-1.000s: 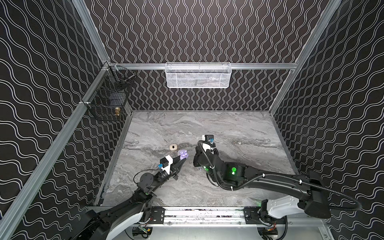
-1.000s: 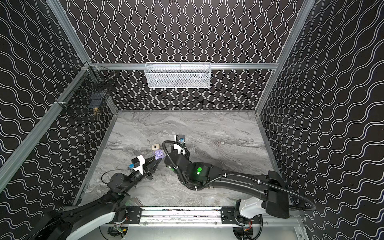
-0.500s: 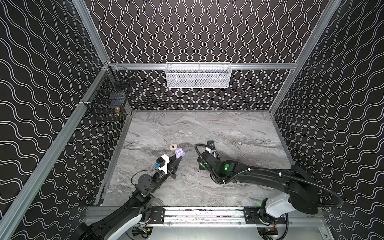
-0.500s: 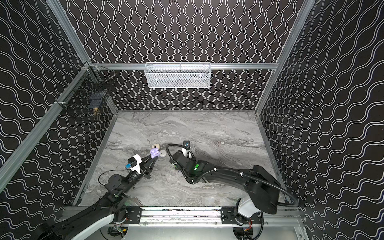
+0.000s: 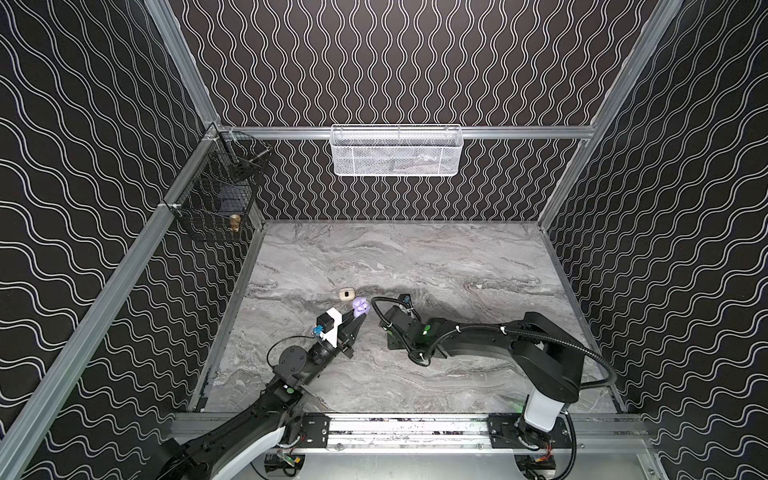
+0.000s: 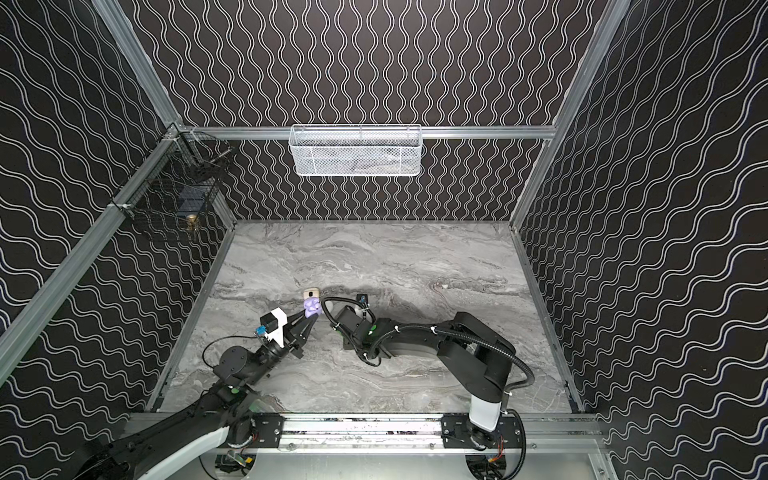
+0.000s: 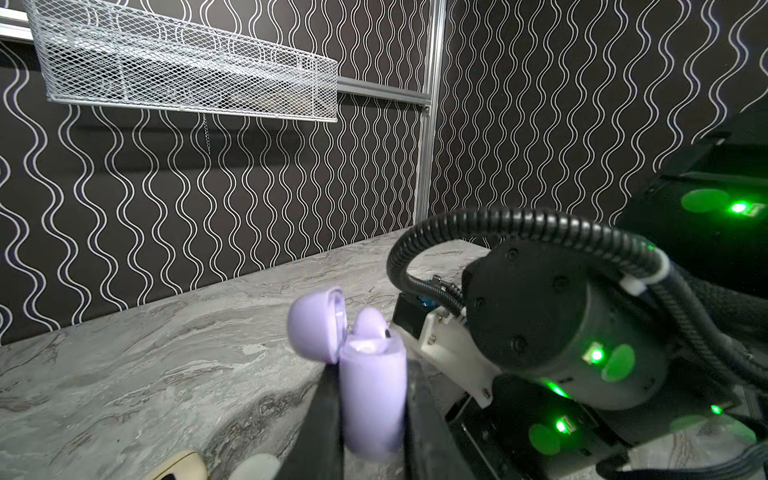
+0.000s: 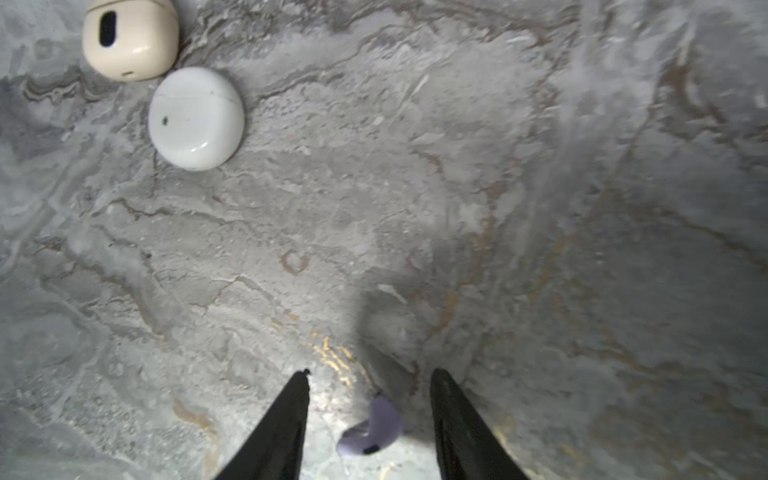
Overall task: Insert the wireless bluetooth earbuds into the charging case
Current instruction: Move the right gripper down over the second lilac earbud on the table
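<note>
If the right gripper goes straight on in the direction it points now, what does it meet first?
Probably the marble table: the right gripper points down at it, open, with the lavender earbud between its fingers. Its height is unclear.

We are looking into a lab robot cell: black wave-patterned panels (image 5: 374, 62) in aluminium framing (image 5: 519, 132) enclose the marble-look tabletop (image 5: 415, 257), and robot arms (image 5: 478, 347) mount on a rail (image 5: 415, 428) at its front edge.

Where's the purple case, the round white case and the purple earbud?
purple charging case (image 7: 372, 399): left wrist view, body.
round white case (image 8: 196, 118): right wrist view, top face.
purple earbud (image 8: 374, 426): right wrist view, its middle.
</note>
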`<state>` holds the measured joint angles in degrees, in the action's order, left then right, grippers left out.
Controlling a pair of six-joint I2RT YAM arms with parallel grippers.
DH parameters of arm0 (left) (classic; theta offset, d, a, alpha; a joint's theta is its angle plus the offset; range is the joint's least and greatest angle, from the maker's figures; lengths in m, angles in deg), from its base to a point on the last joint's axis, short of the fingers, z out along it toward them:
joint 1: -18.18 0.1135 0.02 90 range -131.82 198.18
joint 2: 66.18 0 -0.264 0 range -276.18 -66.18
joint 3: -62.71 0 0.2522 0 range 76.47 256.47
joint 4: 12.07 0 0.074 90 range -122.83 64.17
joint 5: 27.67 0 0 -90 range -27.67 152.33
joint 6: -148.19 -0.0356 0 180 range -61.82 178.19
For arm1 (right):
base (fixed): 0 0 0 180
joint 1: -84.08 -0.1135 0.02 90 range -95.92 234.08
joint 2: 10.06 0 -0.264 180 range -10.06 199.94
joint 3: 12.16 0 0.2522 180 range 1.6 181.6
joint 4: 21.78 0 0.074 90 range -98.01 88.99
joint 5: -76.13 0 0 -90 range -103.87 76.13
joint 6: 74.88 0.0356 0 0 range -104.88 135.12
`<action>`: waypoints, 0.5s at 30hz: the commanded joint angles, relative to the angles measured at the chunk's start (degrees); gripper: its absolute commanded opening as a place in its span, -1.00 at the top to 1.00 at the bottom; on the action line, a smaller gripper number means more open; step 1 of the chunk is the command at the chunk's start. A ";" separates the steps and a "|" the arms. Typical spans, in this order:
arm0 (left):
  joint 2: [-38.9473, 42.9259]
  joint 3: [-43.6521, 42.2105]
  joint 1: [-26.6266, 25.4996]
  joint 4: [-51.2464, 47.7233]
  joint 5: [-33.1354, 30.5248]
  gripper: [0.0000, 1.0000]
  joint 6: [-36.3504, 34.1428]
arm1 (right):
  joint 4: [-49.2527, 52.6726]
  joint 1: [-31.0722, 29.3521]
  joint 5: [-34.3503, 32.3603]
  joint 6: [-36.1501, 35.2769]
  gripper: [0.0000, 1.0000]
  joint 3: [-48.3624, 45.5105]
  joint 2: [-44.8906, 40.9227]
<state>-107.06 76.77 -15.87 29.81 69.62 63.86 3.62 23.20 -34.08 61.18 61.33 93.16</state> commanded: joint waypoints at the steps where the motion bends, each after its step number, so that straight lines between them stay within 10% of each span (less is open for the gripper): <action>1: 0.19 -2.14 0.03 1.63 0.21 1.00 0.22 | 1.38 -0.36 0.88 1.67 0.00 0.24 0.24; 15: -0.06 -1.97 0.03 1.40 0.19 1.00 -0.05 | -0.29 -2.31 2.50 2.46 0.06 -2.86 1.14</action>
<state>-107.04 76.77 -15.87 29.79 69.62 63.86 3.58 21.08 -32.33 63.08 58.05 93.21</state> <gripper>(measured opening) 0.187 0.479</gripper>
